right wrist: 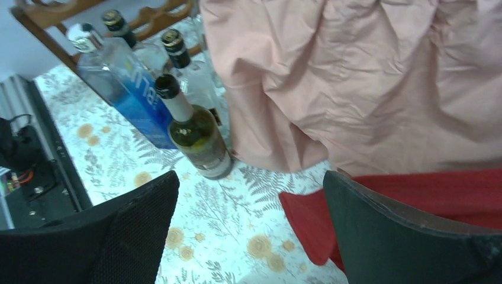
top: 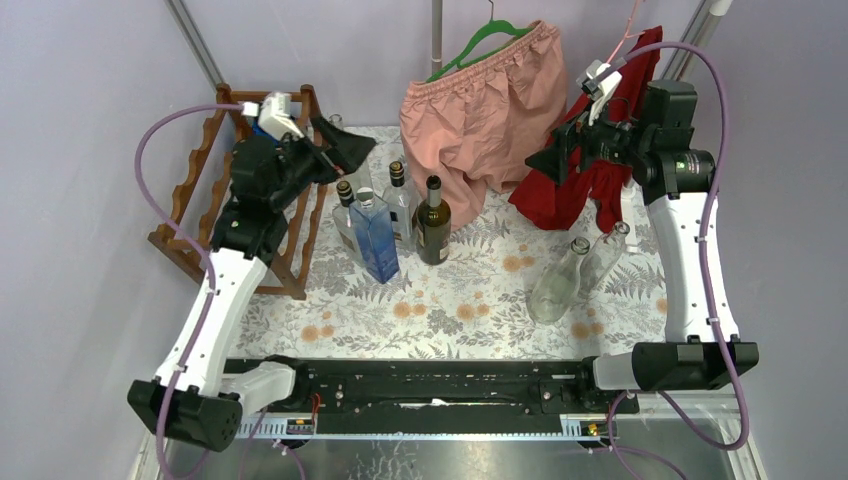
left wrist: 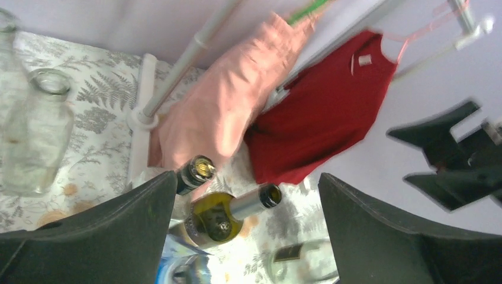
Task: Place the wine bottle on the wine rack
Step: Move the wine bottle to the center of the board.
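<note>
Overhead: left tool is seen spread, empty; wine bottle stands on desk just ahead of it, wine rack behind. Left wrist: bottle should be centred between fingers, gripped low on body. Right wrist: right tool spread, moving.

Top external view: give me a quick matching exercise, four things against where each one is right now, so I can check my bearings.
Things:
1. wine rack
2. blue bottle
3. pink shorts
4. red garment

Places:
A. on a green hanger, back centre
B. far-left corner of the table
C. hanging at the back right
D. among the upright bottles, mid-table

Pairs: 1-B, 2-D, 3-A, 4-C
</note>
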Robot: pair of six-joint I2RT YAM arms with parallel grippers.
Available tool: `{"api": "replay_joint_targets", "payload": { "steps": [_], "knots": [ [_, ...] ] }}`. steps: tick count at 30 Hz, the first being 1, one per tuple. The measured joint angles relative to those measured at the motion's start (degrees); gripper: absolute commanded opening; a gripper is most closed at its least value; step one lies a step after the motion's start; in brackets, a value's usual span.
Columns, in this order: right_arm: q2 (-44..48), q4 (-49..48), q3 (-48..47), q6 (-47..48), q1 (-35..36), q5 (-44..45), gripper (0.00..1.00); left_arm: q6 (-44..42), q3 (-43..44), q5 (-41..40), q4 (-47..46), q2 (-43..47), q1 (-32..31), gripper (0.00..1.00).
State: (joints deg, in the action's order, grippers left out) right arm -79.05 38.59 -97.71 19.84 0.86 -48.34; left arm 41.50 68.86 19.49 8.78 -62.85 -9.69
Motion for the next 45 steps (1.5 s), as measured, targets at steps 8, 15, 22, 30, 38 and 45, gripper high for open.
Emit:
{"api": "replay_joint_targets", "payload": {
  "steps": [8,15,22,30,38,45],
  "knots": [
    [-0.5,-4.3,2.1,-0.4,0.0,-6.7,1.0,-16.1,18.9,-17.0,13.4,-9.8,-25.0,0.97],
    [-0.4,-5.6,3.4,4.6,0.0,-8.7,1.0,-17.0,15.3,-24.1,13.8,-7.7,-25.5,0.97],
    [1.4,-7.7,10.2,5.8,0.4,-13.5,1.0,-18.1,10.8,-26.1,13.3,-4.3,-25.5,0.97],
    [3.0,-6.6,10.5,8.2,4.5,-13.5,1.0,-21.6,9.9,-30.1,14.6,0.3,-25.5,0.95],
    [-2.3,-1.6,2.3,8.4,14.6,-8.2,1.0,-19.2,27.3,-32.6,26.6,-4.8,-25.5,0.92],
    [-5.7,-1.6,-0.4,5.4,18.2,-3.2,1.0,-16.0,30.1,-35.0,36.2,-4.7,-25.5,0.89]
  ]
}}
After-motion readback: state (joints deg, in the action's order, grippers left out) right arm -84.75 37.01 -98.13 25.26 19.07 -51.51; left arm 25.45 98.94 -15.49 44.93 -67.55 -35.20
